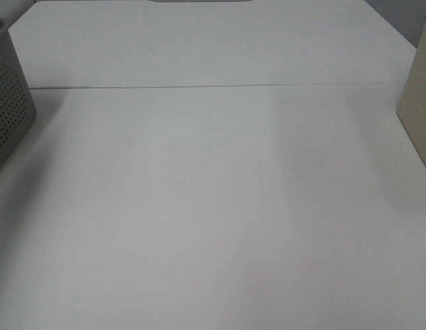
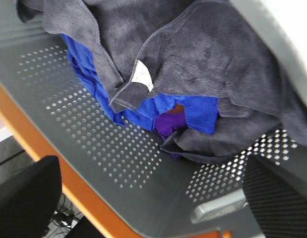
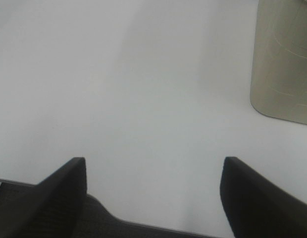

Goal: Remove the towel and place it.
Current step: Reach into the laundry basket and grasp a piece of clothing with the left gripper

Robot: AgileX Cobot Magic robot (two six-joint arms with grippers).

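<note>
Left wrist view: we see the towel [image 2: 213, 54] heaped in the grey basket [image 2: 94, 134], far left of the exterior frame
Left gripper [image 2: 151, 163]: jaws apart above it, empty
Right gripper [image 3: 153, 161]: jaws apart over the table [image 3: 119, 74]
Progress: we judge nothing done; grasp, lift, placing remain

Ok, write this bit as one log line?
dark charcoal terry towel: in grey perforated basket | left gripper: open | right gripper: open, empty

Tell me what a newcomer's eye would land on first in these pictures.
The dark towel heaped in the grey perforated basket, seen by the left wrist camera, with vivid blue cloth and a purple item peeking out beneath it. Next, the wide white table filling the high view, the basket at its left edge and a beige container at its right.
</note>
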